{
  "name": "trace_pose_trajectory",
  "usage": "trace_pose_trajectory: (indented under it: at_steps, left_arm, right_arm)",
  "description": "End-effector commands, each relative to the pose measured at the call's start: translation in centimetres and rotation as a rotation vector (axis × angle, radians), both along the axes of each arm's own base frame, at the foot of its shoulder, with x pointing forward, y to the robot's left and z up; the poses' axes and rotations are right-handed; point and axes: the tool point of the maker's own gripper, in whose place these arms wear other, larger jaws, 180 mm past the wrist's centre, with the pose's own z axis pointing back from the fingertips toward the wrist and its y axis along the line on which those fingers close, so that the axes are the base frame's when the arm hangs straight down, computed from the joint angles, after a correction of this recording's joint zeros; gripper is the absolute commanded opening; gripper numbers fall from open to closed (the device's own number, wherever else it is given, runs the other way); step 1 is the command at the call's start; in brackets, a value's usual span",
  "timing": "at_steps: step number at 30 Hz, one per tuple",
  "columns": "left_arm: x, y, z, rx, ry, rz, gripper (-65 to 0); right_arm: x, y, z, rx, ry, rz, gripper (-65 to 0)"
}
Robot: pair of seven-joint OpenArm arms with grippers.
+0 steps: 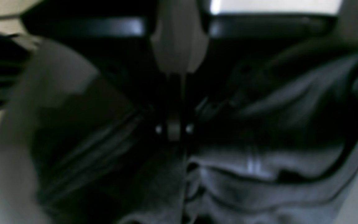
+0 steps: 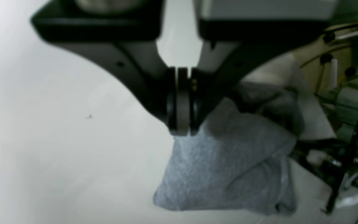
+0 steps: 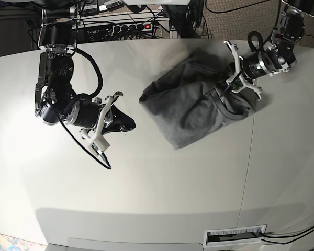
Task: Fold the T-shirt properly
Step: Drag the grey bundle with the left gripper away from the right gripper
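A broad white desk fills the base view, with a power strip and tangled cables along its far edge. The T-shirt lies crumpled in a loose grey heap on the far right part of the desk, bunched and folded over itself, one corner pointing toward the near side.

The left claw is at the heap's right edge, pressed into the cloth; in the left wrist view its fingers are drawn together with grey folds bunched right around and below them, so it appears clenched on the T-shirt.

The right claw hovers high over bare desk on the other side, well apart from the cloth. In the right wrist view its fingers are pressed flat together with nothing between them, and the T-shirt lies beyond the tips.
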Motion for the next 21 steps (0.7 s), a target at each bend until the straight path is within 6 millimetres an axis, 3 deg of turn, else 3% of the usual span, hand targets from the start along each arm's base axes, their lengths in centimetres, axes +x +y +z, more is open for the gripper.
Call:
trace_pose_trajectory:
  at_steps: [1, 6, 11, 15, 21]
  left_arm:
    - [-2.9, 9.0, -5.0, 0.507, 0.144, 0.02, -61.0]
    - [-0.6, 12.9, -3.5, 0.669, 0.012, 0.04, -61.1]
    - [1.7, 14.7, -1.1, 0.756, -0.115, 0.089, -61.1]
    - [2.9, 13.4, 1.3, 0.755, -0.188, 0.114, -61.1]
    - [5.5, 9.5, 8.3, 0.718, -0.4, 0.16, -61.0]
  right_arm:
    - [0.9, 0.0, 1.7, 0.025, -0.057, -0.002, -65.0]
    - [1.0, 0.0, 1.8, 0.026, -0.061, -0.004, -65.0]
    - [1.0, 0.0, 1.8, 0.027, -0.062, -0.005, -65.0]
    - [1.1, -0.2, 1.6, 0.007, -0.066, -0.014, -65.0]
    - [1.2, -0.3, 1.6, 0.004, -0.069, -0.017, -65.0]
